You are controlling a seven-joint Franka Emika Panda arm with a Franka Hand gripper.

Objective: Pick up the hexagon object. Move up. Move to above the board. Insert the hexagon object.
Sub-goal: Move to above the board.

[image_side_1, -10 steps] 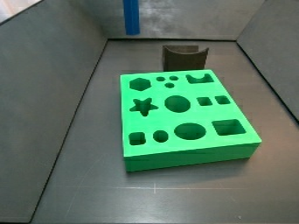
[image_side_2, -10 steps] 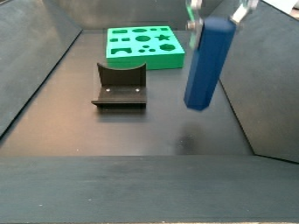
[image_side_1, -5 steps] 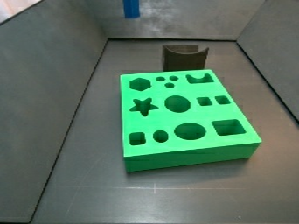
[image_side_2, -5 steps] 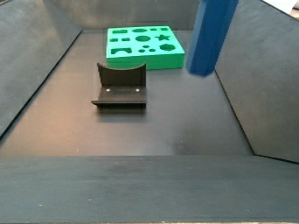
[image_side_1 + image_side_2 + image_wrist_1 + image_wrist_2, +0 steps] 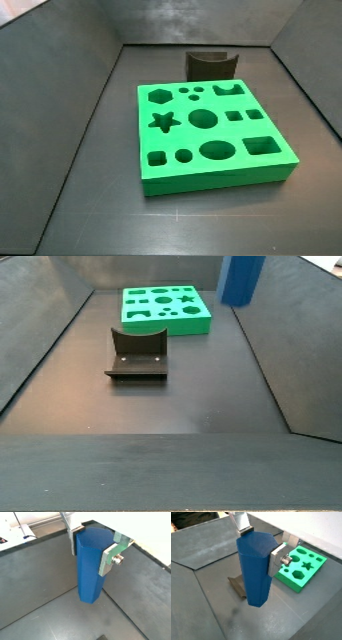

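While no brand, label or writing can be read on anything, both wrist views show the gripper (image 5: 93, 546) clenched on the hexagon object (image 5: 91, 564), its flat silver fingers (image 5: 238, 521) pressing opposite faces near the top of the blue peg, which hangs upright well above the dark floor (image 5: 160, 406). In a side view only the peg's lower end (image 5: 242, 278) shows, at the 1 o'clock edge, to the right of the board (image 5: 166, 309); a moment ago far more of it was visible there, so it has risen. In a side view the board (image 5: 210, 130) lies flat with all holes empty, the fixture (image 5: 211, 64) at its 12 o'clock. The fixture (image 5: 136, 353) has not moved.
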